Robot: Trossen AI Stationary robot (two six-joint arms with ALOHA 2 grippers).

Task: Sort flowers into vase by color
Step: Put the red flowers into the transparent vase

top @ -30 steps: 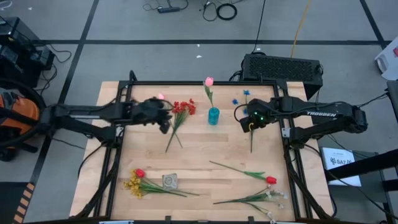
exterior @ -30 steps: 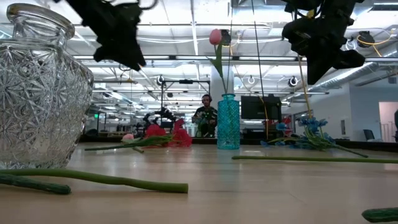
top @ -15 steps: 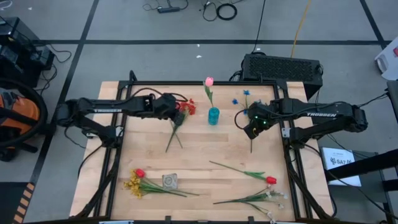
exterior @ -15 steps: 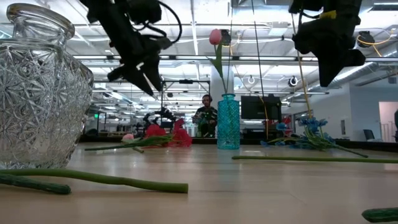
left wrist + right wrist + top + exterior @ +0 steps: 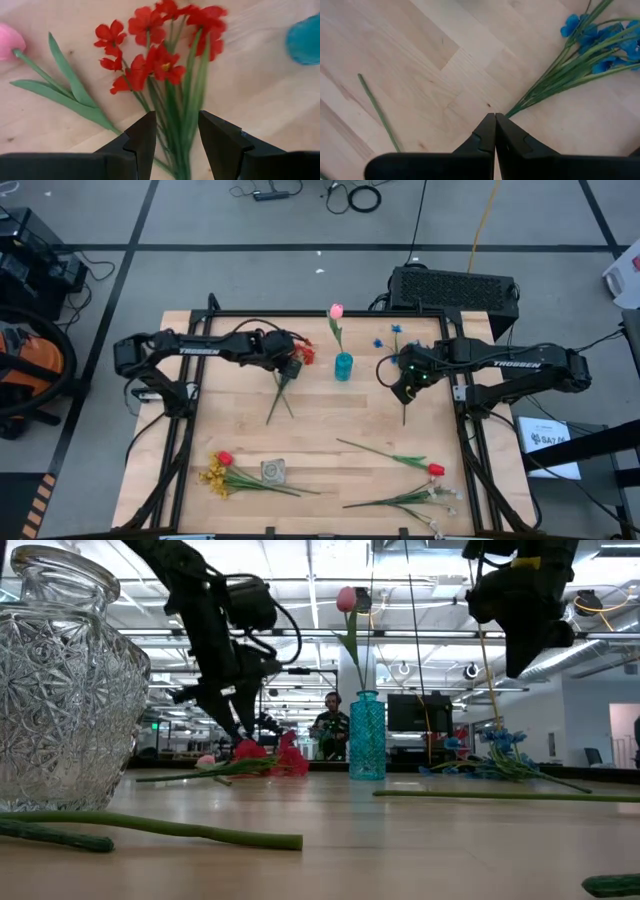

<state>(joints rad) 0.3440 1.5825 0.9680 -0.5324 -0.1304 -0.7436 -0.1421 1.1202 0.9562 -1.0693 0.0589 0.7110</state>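
With your left gripper (image 5: 174, 135) spread apart astride the red flowers' (image 5: 160, 55) stems, lower squarely and close low on them; your right gripper (image 5: 495, 131) waits pressed together above the table (image 5: 330, 420).

Over the last second the left gripper (image 5: 290, 366) has travelled rightward across the wooden table, from beside the pink tulip lying flat (image 5: 9, 41) to directly over the red-flowered cluster with long green stems (image 5: 296, 354). In the low view it has also dropped, from near the top of the picture to just above the red blooms (image 5: 268, 756). Its fingers (image 5: 142, 137) now stand apart, straddling the cluster's green stems (image 5: 172, 115). The right gripper (image 5: 402, 387) shifted only slightly.
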